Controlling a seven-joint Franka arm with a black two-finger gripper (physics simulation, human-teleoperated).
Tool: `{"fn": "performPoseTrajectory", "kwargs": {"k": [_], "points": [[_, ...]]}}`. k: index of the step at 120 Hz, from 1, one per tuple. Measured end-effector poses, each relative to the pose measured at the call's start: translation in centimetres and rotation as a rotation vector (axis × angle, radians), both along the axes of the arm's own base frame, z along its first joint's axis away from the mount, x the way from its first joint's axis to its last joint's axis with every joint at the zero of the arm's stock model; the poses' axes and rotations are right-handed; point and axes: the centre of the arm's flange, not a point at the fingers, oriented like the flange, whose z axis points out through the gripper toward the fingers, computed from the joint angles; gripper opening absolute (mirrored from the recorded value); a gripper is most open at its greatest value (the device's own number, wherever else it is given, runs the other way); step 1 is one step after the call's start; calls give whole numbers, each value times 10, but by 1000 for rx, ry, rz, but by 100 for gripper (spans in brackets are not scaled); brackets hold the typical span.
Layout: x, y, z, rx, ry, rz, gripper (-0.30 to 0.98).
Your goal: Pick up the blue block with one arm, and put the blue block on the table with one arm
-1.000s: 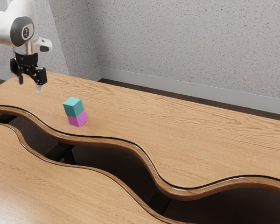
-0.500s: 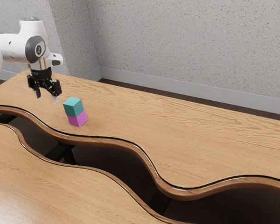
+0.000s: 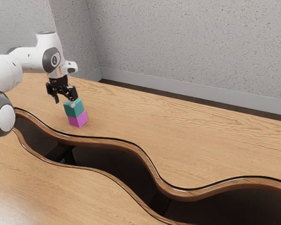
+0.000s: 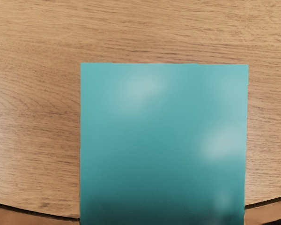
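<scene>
Entering at the left side of the exterior view: one white jointed arm (image 3: pixel 30 59) with dark grey joint discs, bearing a black two-finger gripper (image 3: pixel 64 101), upper left of the frame, pale-tipped, its fingers apart with nothing clamped between them. Marking: one small light emblem (image 3: pixel 55 59) on the disc above the gripper, too small to read. Item, the task's piece: one blue block (image 3: pixel 75 110), teal in tone, left of the frame's centre, seated on a magenta block (image 3: pixel 77 120); one fingertip overlaps its upper edge in the exterior view, contact undeterminable. The wrist view gives the same blue block from above, its top face plain, with soft pale highlights and a darker shade along one side. Support: one wood-grained counter (image 3: pixel 178 140) with a wavy, dark-lined front edge, running across the exterior view; the magenta block stands on it. Also listed: a second wooden surface (image 3: pixel 47 187), lower left; a dark gap between the two; a speckled grey wall (image 3: pixel 178 42) behind, with a pale skirting board (image 3: pixel 178 88).
</scene>
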Motion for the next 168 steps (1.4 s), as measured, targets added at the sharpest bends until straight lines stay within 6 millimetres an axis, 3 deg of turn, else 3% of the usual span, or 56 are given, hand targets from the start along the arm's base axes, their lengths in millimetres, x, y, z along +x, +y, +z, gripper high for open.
{"fn": "performPoseTrajectory", "kwargs": {"k": [32, 51, 73, 110, 122, 139, 144, 158, 168], "points": [[18, -3, -27, -9, -17, -7, 68], [19, 0, -31, -10, -27, -2, 43], [23, -4, -18, 5, -45, -8, 32], [51, -112, 1, -2, -44, -147, 15], [56, -134, -9, -18, -40, -171, 10], [60, -145, -41, -29, -15, -177, 4], [60, -146, -45, -29, -13, -176, 7], [60, -146, -47, -36, -14, -170, 36], [60, -147, -47, -44, -15, -169, 46]]}}
